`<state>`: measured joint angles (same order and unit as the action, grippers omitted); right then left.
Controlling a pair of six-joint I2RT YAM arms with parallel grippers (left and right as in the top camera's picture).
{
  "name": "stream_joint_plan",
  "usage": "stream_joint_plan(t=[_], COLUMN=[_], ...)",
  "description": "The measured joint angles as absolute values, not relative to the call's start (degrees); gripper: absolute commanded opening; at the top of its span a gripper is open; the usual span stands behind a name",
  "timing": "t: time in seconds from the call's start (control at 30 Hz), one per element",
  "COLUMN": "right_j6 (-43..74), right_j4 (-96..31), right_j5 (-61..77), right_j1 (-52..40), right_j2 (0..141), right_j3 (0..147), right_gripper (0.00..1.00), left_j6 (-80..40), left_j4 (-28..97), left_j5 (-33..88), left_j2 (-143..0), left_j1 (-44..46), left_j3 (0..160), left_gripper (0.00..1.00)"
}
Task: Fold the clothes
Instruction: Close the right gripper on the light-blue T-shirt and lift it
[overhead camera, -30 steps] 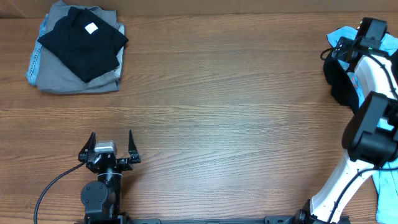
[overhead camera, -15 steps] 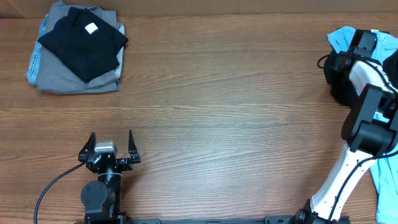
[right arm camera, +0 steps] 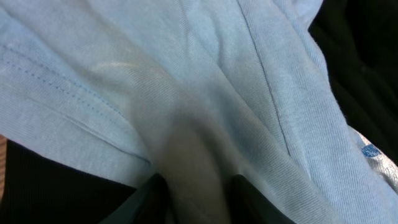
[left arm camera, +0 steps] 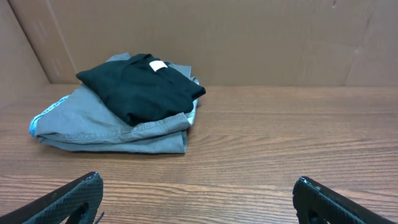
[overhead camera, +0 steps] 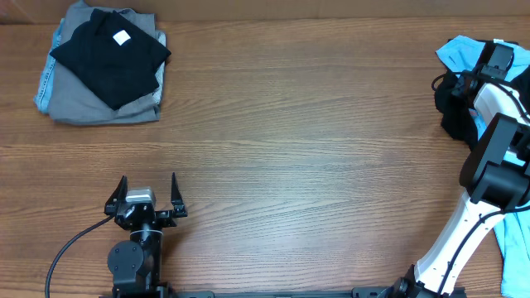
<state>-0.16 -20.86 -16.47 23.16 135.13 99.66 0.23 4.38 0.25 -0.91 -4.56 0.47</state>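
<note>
The clothes, a light blue T-shirt [overhead camera: 455, 51], lie bunched at the table's far right edge, over something black. In the right wrist view the blue cotton [right arm camera: 186, 74] fills the frame. My right gripper [overhead camera: 490, 60] is down on the shirt. A raised fold of fabric sits between its two dark fingers [right arm camera: 152, 198], but the right gripper [right arm camera: 196, 199] is not yet shut on the cloth. My left gripper [overhead camera: 149, 189] rests near the front left, far from the shirt. It [left arm camera: 199, 190] is open wide over bare wood.
A folded stack [overhead camera: 103, 62] sits at the far left: a black garment on grey ones, also in the left wrist view [left arm camera: 124, 106]. A black item [overhead camera: 451, 112] lies under the T-shirt. More light blue cloth [overhead camera: 515, 248] hangs at the lower right. A cardboard wall [left arm camera: 261, 37] backs the table.
My right gripper has dropped onto the T-shirt and its jaws have narrowed around a fold of it. The left arm has not moved.
</note>
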Motion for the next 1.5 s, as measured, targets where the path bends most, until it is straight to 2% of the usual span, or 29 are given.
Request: stream_joint_plan(t=[0.03,0.13,0.33,0.43,0.47,0.53,0.63,0.8,1.03,1.1,1.23,1.33,1.5], right_j6=[-0.08,0.67,2.07,2.74,2.79,2.81,2.83,2.94,2.76,2.92,2.9,2.9,2.92], right_j4=[-21.1,-22.48,-26.0,-26.76,-27.09,-27.94,-28.99,-30.63,-30.87,-30.98,-31.03,-31.07,-31.59], right_j5=[-16.4,-16.23,-15.86,-15.86,-15.84,-15.7,-15.35,-15.33,-15.25,-15.29,-15.27,-15.27,-15.2], right_j1=[23.16,23.09,22.79,22.74,22.74,22.74,22.74,22.74,22.87,22.9,22.87,22.9,23.14], right_j2=[135.13,135.2,135.35,135.35,135.35,135.39,135.39,135.5,135.57,135.57,135.59,135.59,135.61], right_j3=[99.77,100.68,104.55,105.49,105.6,105.65,105.67,105.69,105.69,105.69,105.69,105.69,105.69], right_gripper=[0.49,0.5,0.23,0.18,0.23,0.41,0.45,0.45,0.21,0.2,0.24,0.13,0.04], left_j6=[0.23,0.23,0.23,0.23,0.23,0.23,0.23,0.23,0.23,0.23,0.23,0.23,0.23], left_j4=[4.4,4.4,4.4,4.4,4.4,4.4,4.4,4.4,4.4,4.38,4.38,4.4,4.38], left_j5=[0.25,0.25,0.25,0.25,0.25,0.25,0.25,0.25,0.25,0.25,0.25,0.25,0.25], left_j2=[-0.91,-0.91,-0.91,-0.91,-0.91,-0.91,-0.91,-0.91,-0.91,-0.91,-0.91,-0.91,-0.91], left_j1=[-4.56,-4.56,-4.56,-4.56,-4.56,-4.56,-4.56,-4.56,-4.56,-4.56,-4.56,-4.56,-4.56], left_j3=[0.47,0.47,0.47,0.47,0.47,0.47,0.47,0.47,0.47,0.47,0.47,0.47,0.47], left_gripper=[1.0,1.0,1.0,1.0,1.0,1.0,1.0,1.0,1.0,1.0,1.0,1.0,1.0])
